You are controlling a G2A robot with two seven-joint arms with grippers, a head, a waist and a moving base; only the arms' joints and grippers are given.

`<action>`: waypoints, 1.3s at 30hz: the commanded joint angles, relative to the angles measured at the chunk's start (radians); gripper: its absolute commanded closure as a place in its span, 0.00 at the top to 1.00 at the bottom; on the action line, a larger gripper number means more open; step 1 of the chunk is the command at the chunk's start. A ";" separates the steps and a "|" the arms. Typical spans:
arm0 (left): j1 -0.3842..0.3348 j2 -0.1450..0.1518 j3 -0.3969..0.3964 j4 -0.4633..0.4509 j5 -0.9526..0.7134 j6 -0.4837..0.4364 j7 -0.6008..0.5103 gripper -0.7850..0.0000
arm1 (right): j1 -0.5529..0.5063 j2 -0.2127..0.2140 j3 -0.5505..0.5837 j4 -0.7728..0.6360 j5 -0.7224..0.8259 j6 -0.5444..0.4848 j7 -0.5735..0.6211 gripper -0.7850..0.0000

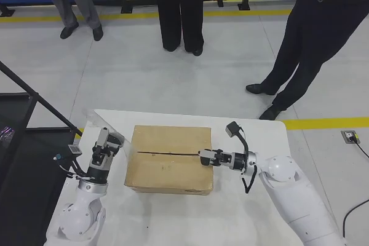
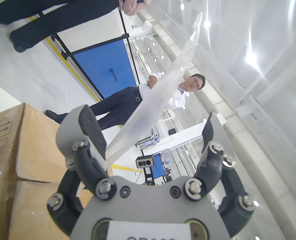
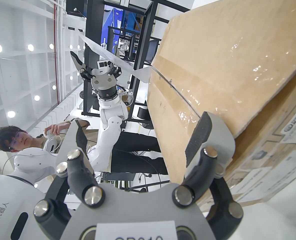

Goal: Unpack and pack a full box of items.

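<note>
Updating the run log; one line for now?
box closed | tape strip stuck to open left gripper | right gripper open at box edge

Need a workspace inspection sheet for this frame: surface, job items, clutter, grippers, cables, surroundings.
Surface: white table, carrying the box.
Job's things: cardboard box, flaps shut; clear tape strip peeled up from the seam, one end attached at the box edge.
Clutter: nothing seen.
Grippers: left gripper open beside the box, tape stuck to one finger pad; right gripper open, one finger against the box's opposite top edge.
Cables: black cord on the floor, running to a floor socket.
Surroundings: people standing beyond the table; black frame; yellow floor line.
</note>
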 commanded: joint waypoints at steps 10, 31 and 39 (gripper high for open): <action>-0.023 -0.008 0.054 0.014 0.049 0.029 -0.037 1.00 | -0.009 0.002 -0.010 -0.016 0.002 -0.008 -0.003 1.00; -0.090 -0.024 0.128 0.083 0.101 0.064 -0.062 1.00 | -0.051 0.013 -0.036 -0.194 -0.269 -0.004 -0.166 1.00; -0.084 -0.025 0.102 0.073 0.076 0.047 -0.056 1.00 | -0.061 0.022 -0.015 -0.239 -0.279 0.056 -0.147 1.00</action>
